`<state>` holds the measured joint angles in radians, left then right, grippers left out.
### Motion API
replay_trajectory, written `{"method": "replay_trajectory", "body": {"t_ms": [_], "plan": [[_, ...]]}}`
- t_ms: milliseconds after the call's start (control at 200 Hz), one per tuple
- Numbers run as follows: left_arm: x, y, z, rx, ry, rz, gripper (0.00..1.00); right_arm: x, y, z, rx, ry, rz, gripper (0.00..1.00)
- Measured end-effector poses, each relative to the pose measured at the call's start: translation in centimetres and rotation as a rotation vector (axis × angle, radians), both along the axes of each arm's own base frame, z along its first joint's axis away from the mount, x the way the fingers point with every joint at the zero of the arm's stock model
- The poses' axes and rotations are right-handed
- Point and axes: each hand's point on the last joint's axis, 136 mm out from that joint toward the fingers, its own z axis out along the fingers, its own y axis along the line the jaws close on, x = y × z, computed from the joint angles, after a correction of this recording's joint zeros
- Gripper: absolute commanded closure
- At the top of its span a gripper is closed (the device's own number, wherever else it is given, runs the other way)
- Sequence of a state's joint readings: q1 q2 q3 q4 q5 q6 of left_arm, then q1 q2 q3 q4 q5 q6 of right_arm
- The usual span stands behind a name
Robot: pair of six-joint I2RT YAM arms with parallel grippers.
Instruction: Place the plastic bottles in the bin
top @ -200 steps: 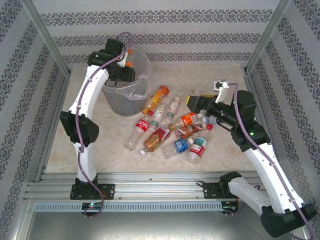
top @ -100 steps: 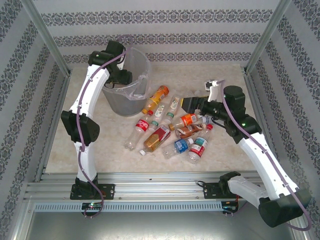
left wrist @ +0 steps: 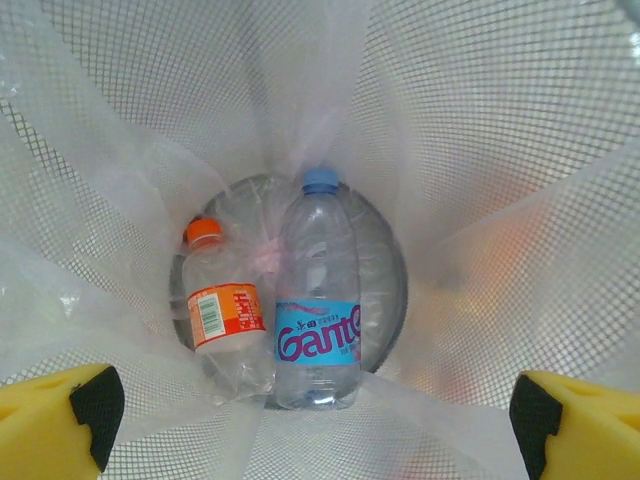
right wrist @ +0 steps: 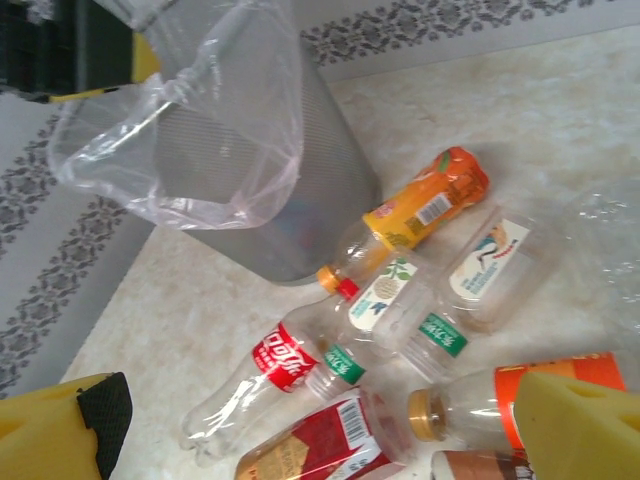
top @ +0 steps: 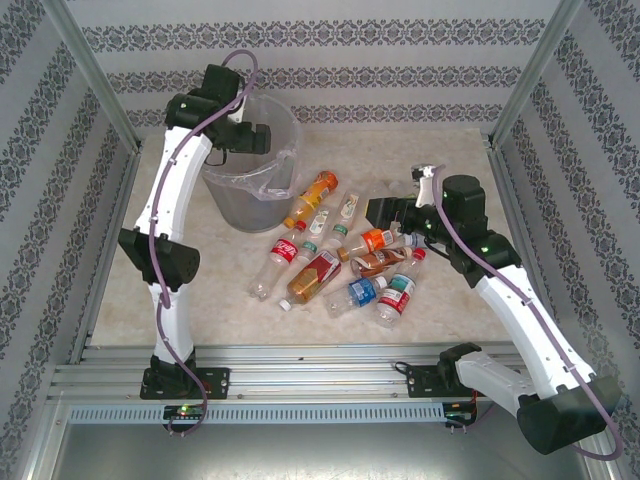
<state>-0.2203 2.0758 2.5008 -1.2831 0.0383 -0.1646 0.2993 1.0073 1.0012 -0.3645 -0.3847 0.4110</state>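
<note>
The left hand (top: 252, 137) is held wide and empty over the mouth of the bin (top: 240, 205), its arm raised high and bent down at the wrist. A blue-capped bottle (left wrist: 318, 320) and an orange-capped bottle (left wrist: 222, 315) are seen lying on the bin's bottom. The right hand (top: 385, 210) is likewise spread wide with nothing in it, poised right of the bin above the heap of plastic bottles (top: 330, 265) on the bench (top: 450, 160), forearm stretched toward the bin. A pick is judged to be in hand. A descent onto one bottle, probably the orange-labelled bottle (top: 378, 238), and a closing across its body are called for.
</note>
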Motion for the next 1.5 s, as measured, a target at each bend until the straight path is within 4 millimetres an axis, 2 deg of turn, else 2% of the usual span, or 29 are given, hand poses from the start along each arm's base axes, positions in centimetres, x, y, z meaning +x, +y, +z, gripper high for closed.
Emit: {"method": "replay_trajectory", "body": {"t_ms": [130,230,450,535,664,824,914,1059,1239,1499], "plan": [[-0.6,-0.9,2.0,-0.044,-0.056,-0.039,0.0,0.8,-1.3,-1.4,-0.052,0.033,-0.079,0.02],[-2.5,-2.4,3.8,-0.07,-0.111,-0.108,0.0,1.6,-2.6,-3.3,-0.095,0.095,-0.15,0.02],[-9.5,-10.3,6.2,-0.216,-0.221,-0.401,0.0,3.6,-5.6,-7.5,-0.132,0.256,-0.264,0.02],[-11.2,-12.8,6.4,-0.31,-0.25,-0.5,0.0,4.2,-6.3,-8.6,-0.144,0.301,-0.282,0.02],[-12.1,-16.4,5.0,-0.491,-0.244,-0.612,0.0,5.6,-6.8,-9.8,-0.171,0.356,-0.296,0.02],[-12.6,-20.1,0.7,-0.603,-0.155,-0.694,0.0,7.7,-7.2,-10.3,-0.255,0.386,-0.29,0.06],[-13.2,-21.7,-0.6,-0.627,-0.128,-0.74,0.0,8.8,-7.3,-11.0,-0.315,0.396,-0.261,0.1],[-14.2,-23.0,-1.5,-0.639,-0.125,-0.784,0.0,10.5,-7.8,-13.0,-0.435,0.432,-0.211,0.15],[-14.8,-23.3,-1.2,-0.619,-0.14,-0.807,0.0,11.3,-8.0,-15.9,-0.544,0.493,-0.13,0.2],[-15.2,-22.3,-0.2,-0.568,-0.177,-0.806,0.0,13.9,-6.4,-16.3,-0.573,0.454,-0.039,0.2]]}}
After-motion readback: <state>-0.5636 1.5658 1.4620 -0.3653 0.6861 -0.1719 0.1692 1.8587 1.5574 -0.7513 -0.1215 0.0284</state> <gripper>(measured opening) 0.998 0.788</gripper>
